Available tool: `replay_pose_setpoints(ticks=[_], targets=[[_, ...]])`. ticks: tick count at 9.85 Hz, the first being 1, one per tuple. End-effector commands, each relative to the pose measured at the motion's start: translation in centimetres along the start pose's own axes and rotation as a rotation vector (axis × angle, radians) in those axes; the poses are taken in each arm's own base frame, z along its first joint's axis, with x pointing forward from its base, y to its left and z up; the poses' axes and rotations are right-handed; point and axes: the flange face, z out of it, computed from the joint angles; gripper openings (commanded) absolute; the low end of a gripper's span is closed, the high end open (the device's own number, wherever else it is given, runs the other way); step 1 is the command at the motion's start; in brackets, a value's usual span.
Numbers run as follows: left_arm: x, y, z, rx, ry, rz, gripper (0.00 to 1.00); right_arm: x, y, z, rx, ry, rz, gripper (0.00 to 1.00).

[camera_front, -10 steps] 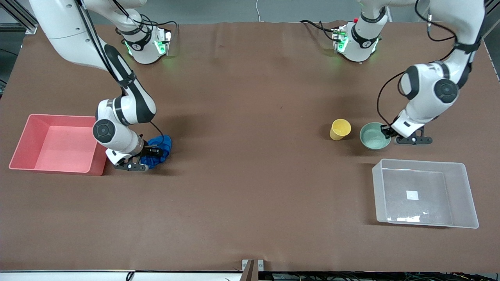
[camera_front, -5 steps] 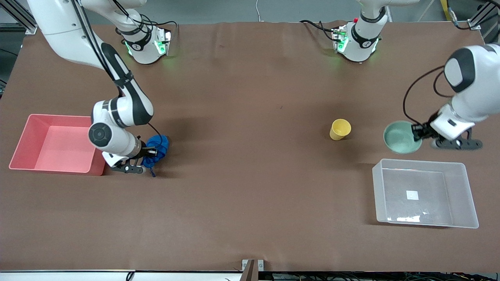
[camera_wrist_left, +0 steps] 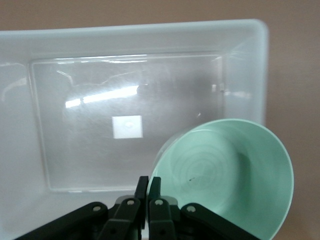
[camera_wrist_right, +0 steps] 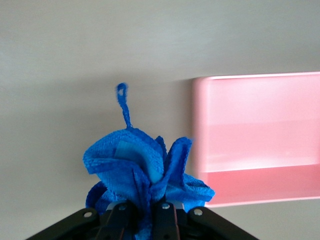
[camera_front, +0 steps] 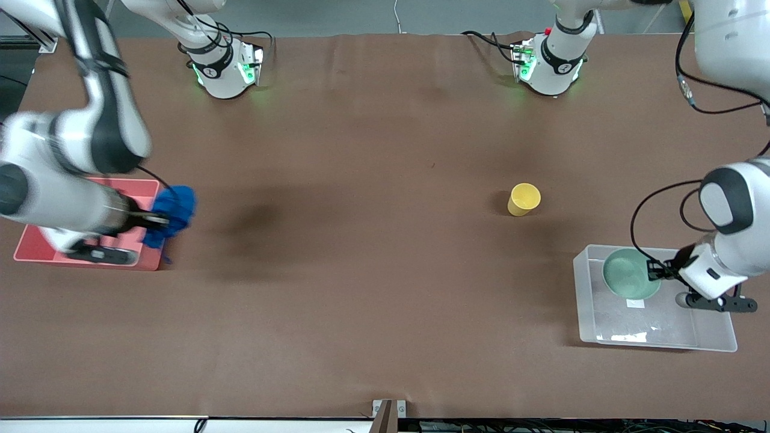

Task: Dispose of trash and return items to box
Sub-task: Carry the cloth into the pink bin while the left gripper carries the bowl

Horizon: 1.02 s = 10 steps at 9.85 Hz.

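Looking at the front view, you see your right gripper [camera_front: 147,221] at the middle left of the frame, up in the air beside the pink bin [camera_front: 36,249], over the table at that bin's edge. Its fingers are pinched tight on the blue cloth [camera_front: 172,210], which hangs bunched from them. In the right wrist view the cloth [camera_wrist_right: 142,170] spreads in folds above the closed fingertips [camera_wrist_right: 165,212], a thin loop of thread sticking out of it, and the pink bin [camera_wrist_right: 260,140] fills the right half of that frame.

Your left gripper [camera_front: 654,270] is at the lower right of the front view, over the clear box [camera_front: 716,337]. It is clamped on the rim of the green bowl [camera_front: 628,275], which it holds tilted above the box floor. The left wrist view shows the two fingers [camera_wrist_left: 142,192] pressed together on the bowl's edge, the green bowl [camera_wrist_left: 235,175] at the lower right of that frame, and the clear box [camera_wrist_left: 240,65] under it with its white square mark [camera_wrist_left: 127,126] left of the bowl.

You find the yellow cup [camera_front: 523,199] standing alone on the brown table [camera_front: 373,288], right of centre in the front view and above the clear box in it.
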Motion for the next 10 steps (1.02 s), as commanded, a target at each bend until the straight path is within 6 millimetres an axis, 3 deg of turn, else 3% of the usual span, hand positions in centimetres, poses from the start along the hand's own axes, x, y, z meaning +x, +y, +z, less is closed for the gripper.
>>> replay_pose_setpoints(ticks=[1, 2, 3, 4, 6, 7, 8, 9, 10], targets=[[0.4, -3.3, 4.7, -0.035, -0.012, 0.042, 0.00, -1.6, 9.1, 1.9, -0.035, -0.030, -0.069, 0.01], [0.6, -3.4, 6.3, -0.054, 0.007, 0.041, 0.00, -1.9, 12.3, 3.7, -0.042, -0.014, -0.085, 0.01], [0.6, -3.6, 7.9, -0.048, 0.018, 0.045, 0.00, -2.3, 14.6, 7.0, -0.051, 0.021, -0.106, 0.01], [0.5, -4.0, 8.6, -0.028, 0.044, 0.042, 0.00, -2.8, 15.5, 10.8, -0.060, 0.058, -0.114, 0.01], [0.4, -3.1, 10.5, -0.042, 0.038, 0.037, 0.03, -3.5, 15.4, 18.0, -0.075, 0.097, -0.114, 0.02], [0.3, -3.4, 10.5, -0.045, 0.039, 0.033, 0.11, -3.2, 15.1, 20.9, -0.085, 0.112, -0.115, 0.03], [0.4, -3.1, 10.9, -0.049, 0.035, 0.038, 0.17, -2.8, 15.1, 22.5, -0.095, 0.117, -0.117, 0.03], [0.5, -2.8, 10.6, -0.047, 0.038, 0.045, 0.36, -2.8, 14.9, 23.6, -0.096, 0.110, -0.120, 0.06], [0.7, -2.9, 9.6, -0.041, 0.049, 0.048, 0.68, -3.3, 14.6, 24.3, -0.090, 0.092, -0.121, 0.33]])
